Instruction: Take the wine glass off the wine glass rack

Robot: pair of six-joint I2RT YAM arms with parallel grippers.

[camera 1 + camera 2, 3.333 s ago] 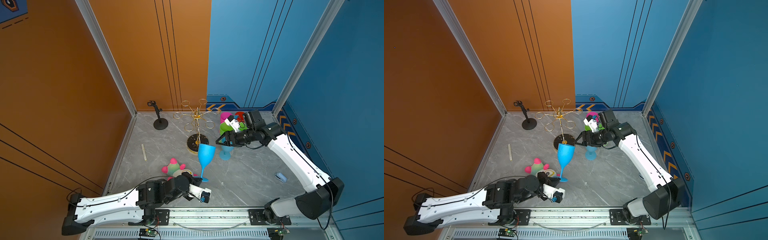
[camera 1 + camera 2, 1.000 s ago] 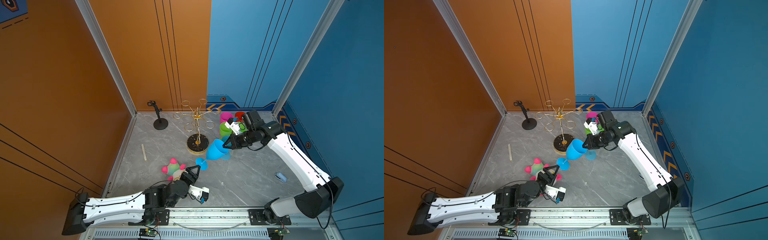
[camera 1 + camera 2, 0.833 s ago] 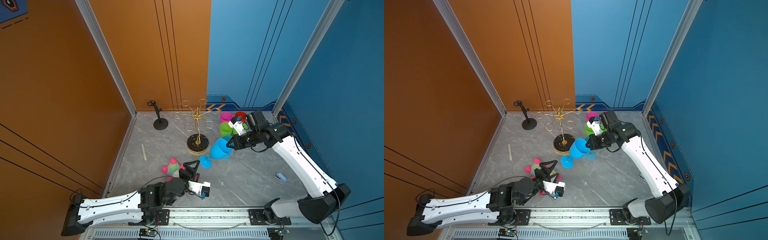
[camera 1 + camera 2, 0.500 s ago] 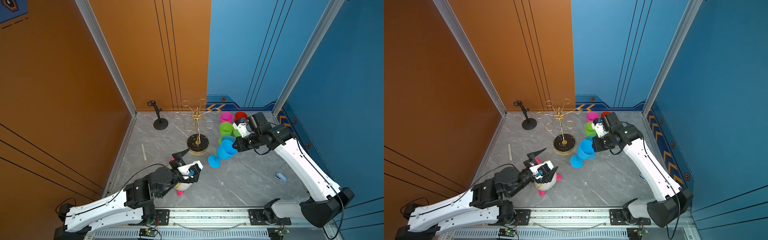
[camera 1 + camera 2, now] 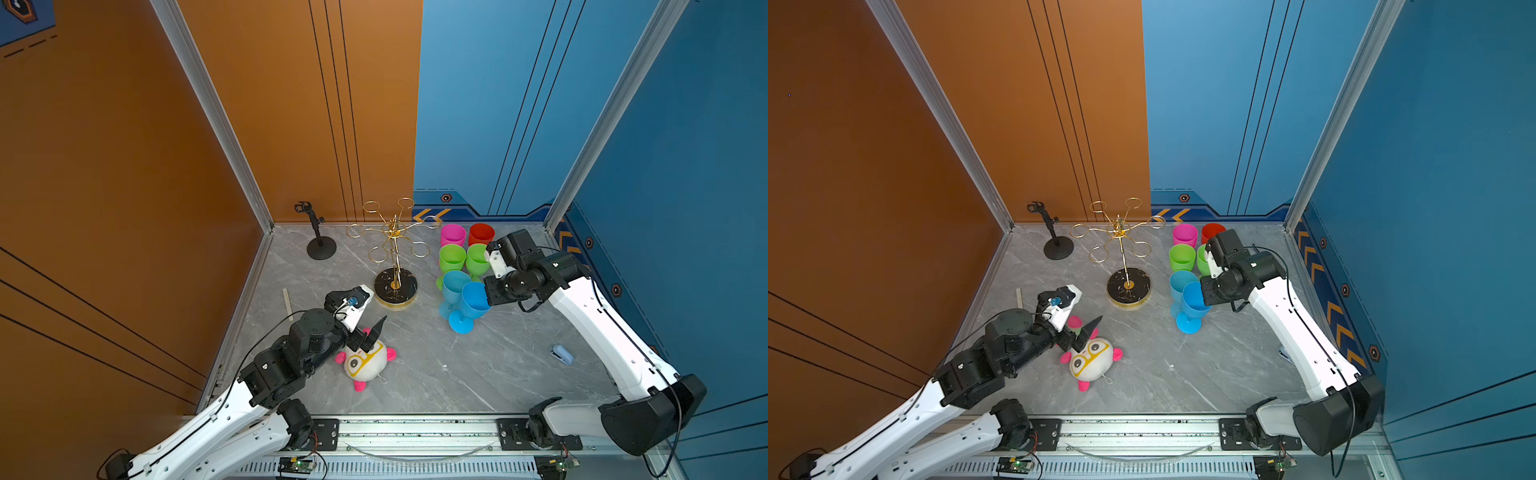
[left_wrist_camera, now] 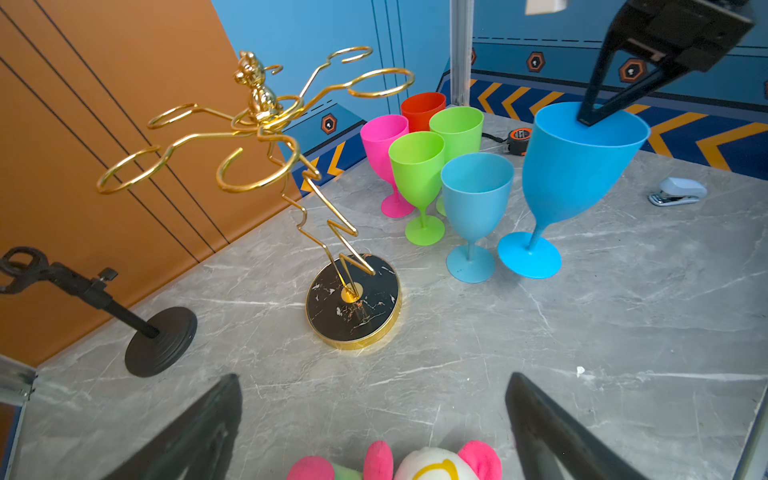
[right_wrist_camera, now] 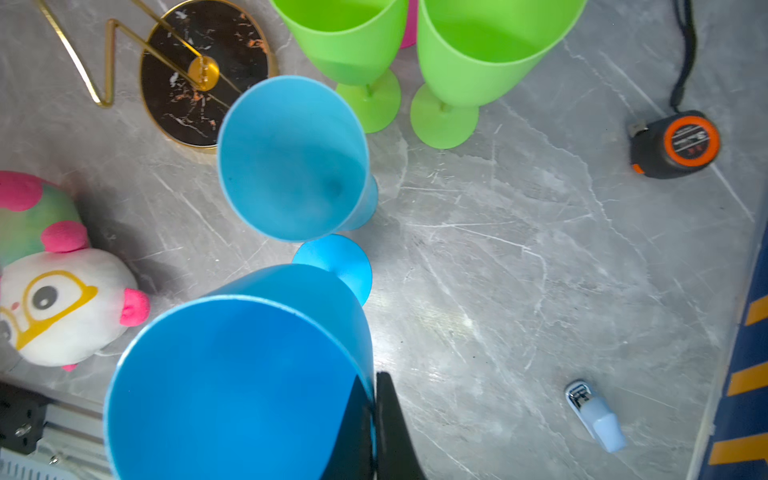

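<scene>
The left arm (image 5: 232, 411) stretches low and forward, left gripper (image 6: 374, 376) fingers spread wide; the right arm (image 5: 602, 328) reaches inward, right gripper (image 5: 487, 299) angled down, fingers pinched tight.

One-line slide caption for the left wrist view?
Blue wine glass, tilted, pinched at its rim by the right gripper beside five glasses; gold rack empty, left gripper open.

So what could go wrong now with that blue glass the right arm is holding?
The blue wine glass is tilted, pinched only at its rim by the right gripper; released like this, it may topple. Its foot sits close beside the light blue glass, so a nudge could knock that over.
</scene>
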